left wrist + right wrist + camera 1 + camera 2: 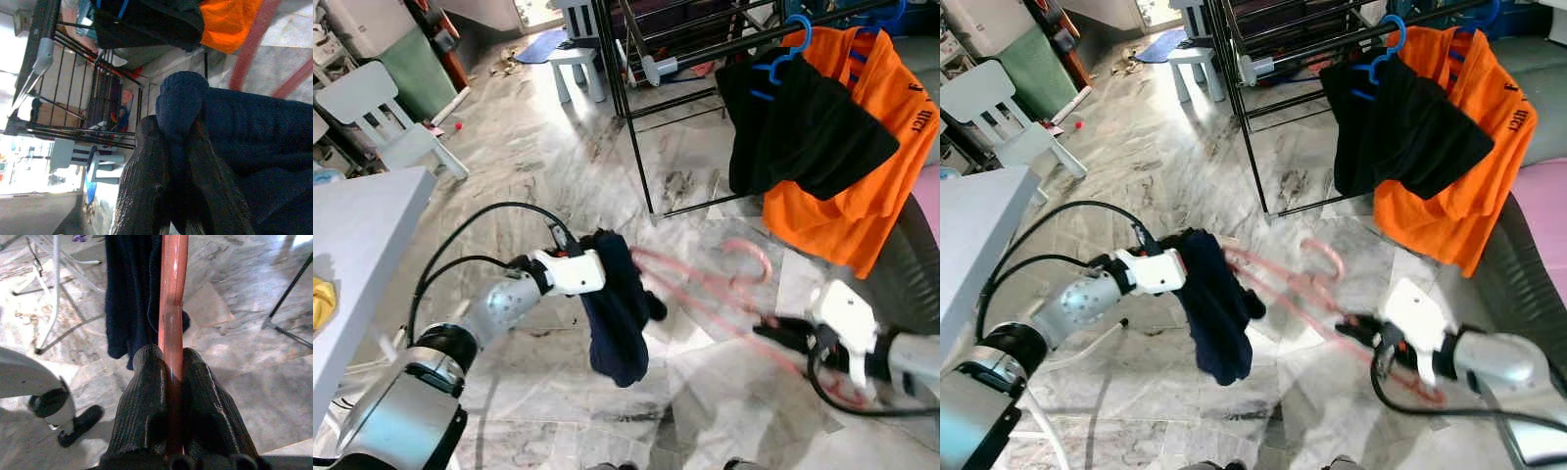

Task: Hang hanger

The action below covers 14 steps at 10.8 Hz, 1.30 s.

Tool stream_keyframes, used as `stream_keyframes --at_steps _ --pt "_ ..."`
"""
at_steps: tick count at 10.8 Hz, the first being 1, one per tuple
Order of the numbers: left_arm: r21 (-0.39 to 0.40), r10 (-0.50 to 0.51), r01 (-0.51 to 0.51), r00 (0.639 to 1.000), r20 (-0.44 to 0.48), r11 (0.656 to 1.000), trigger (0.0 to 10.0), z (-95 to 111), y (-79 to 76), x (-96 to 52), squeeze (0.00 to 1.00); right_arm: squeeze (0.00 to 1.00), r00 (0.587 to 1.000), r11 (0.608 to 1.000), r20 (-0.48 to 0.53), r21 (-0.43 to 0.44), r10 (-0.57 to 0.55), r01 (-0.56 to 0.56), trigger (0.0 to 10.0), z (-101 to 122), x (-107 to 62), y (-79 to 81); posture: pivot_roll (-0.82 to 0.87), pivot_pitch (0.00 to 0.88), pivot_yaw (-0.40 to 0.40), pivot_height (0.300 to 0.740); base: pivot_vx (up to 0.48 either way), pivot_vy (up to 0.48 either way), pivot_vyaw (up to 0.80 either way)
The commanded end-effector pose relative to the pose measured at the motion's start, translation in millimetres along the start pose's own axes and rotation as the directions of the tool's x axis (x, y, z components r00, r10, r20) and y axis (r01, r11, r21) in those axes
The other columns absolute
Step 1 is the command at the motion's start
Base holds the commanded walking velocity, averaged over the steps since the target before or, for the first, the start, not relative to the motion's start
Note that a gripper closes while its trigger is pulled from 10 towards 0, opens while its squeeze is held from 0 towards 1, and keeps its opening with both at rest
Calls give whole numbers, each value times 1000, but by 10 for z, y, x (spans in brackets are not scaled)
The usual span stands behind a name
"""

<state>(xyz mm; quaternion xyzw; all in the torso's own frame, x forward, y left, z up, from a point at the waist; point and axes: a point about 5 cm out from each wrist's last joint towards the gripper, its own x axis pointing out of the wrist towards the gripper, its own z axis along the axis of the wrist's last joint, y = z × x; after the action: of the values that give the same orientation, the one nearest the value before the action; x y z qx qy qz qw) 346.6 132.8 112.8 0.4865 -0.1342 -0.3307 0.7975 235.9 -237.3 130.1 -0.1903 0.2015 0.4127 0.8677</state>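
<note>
A pink hanger [715,284] floats above the marble floor, blurred, with its hook [751,257] pointing toward the rack. My right gripper [770,330] is shut on its bar [172,318], at the lower right. A dark navy garment [617,308] droops beside the hanger's other end, and my left gripper [589,247] is shut on the top fold of that cloth [182,100]. The black clothes rack [705,49] stands behind, carrying a black garment [803,127] on a blue hanger [783,54] and an orange shirt [871,147].
A grey table [362,245] edges in at the left, with a yellow item on it. Pale child chairs [386,117] and a white stool [579,64] stand farther back. A dark couch edge [911,264] sits at the right. Open marble floor lies below the hanger.
</note>
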Motion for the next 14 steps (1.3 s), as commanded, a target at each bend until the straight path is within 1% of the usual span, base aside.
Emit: stream_keyframes --at_steps 1,2,5,8,9,10,11,12,13,14 --pt "1 -8 8 999 -32 1000 10000 -66 -27 -53 0 0 998 999 27 -20 51 -51 10000 87 6 60 -81 126 213 740 0 0 0" --pt "13 6 -5 997 -73 1000 10000 -116 -26 -65 0 0 998 998 10 -13 66 -66 10000 91 -44 77 -89 127 207 740 0 0 0" --pt "23 33 -31 991 -128 999 10000 -202 24 -111 0 0 997 997 -25 -7 70 -70 10000 49 -120 93 -97 133 204 740 0 0 0" --pt "33 64 -60 990 -129 998 10000 -213 95 -121 0 0 997 997 -31 -1 73 -73 10000 44 -95 122 -86 137 214 740 0 0 0" --pt "25 66 -63 991 -114 998 10000 -197 124 -118 0 0 996 997 -33 4 80 -80 10000 28 -62 147 -80 138 221 740 0 0 0" --pt "25 66 -63 991 -114 998 10000 -197 124 -118 0 0 996 997 -33 4 80 -80 10000 28 -62 147 -80 138 221 740 0 0 0" --pt "-2 71 -71 997 -30 997 10000 -95 180 -87 0 0 995 996 -35 23 90 -90 10000 -25 21 186 -69 142 230 740 0 0 0" --pt "-21 79 -79 997 14 997 10000 -32 218 -65 0 0 996 996 -42 31 84 -83 10000 -74 79 193 -63 144 234 740 0 0 0" --pt "-33 86 -84 996 39 996 10000 1 238 -56 0 0 996 997 -45 32 75 -73 10000 -93 101 187 -62 144 235 740 0 0 0" --pt "-66 93 -87 991 97 994 10000 75 279 -44 0 0 998 998 -47 36 44 -42 10000 -127 138 163 -55 145 239 740 0 0 0"
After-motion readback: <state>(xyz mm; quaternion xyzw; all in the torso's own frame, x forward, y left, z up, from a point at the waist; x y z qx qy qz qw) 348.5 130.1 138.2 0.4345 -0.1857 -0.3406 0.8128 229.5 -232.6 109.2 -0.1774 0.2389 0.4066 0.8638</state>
